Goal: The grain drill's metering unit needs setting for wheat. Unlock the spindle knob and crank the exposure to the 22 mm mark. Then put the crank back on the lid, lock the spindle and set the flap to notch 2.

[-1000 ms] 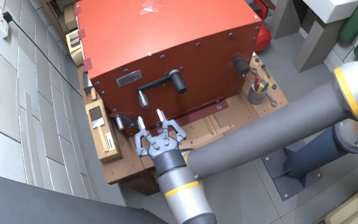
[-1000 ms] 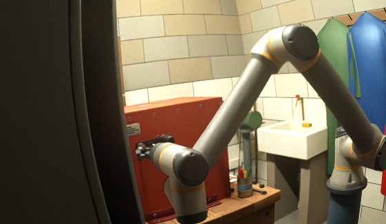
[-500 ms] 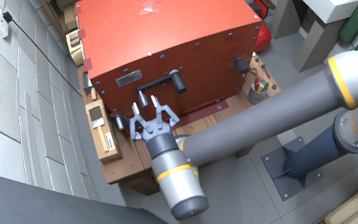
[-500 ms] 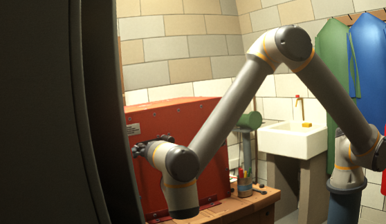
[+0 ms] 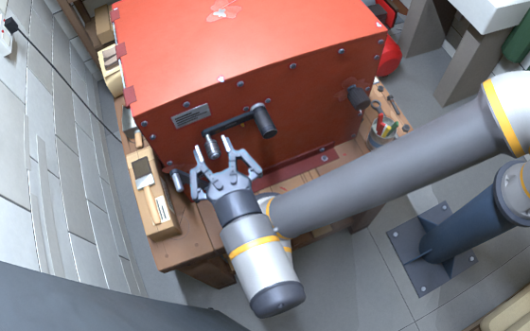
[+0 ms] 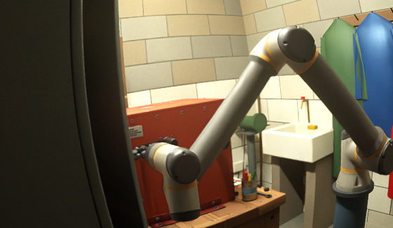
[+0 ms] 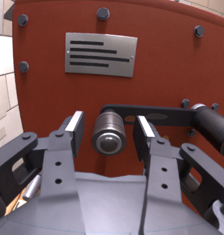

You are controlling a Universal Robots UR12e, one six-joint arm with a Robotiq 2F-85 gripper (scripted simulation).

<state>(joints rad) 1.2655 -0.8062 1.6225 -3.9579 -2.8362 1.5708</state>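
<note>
The steel crank handle sticks out in front of the red metering unit's front face and sits between the two fingers of my gripper, which is open and holds nothing. A dark crank is mounted on the spindle, its arm running left to the steel handle. In the side camera my gripper reaches the handle from below the front face. A small lever sits low at the unit's left corner. A second black knob is on the unit's right side.
A cup of tools stands on the wooden bench at the unit's right, with wrenches lying near it. A brush lies on a box at the left. A grey nameplate is above the handle. A sink stands behind.
</note>
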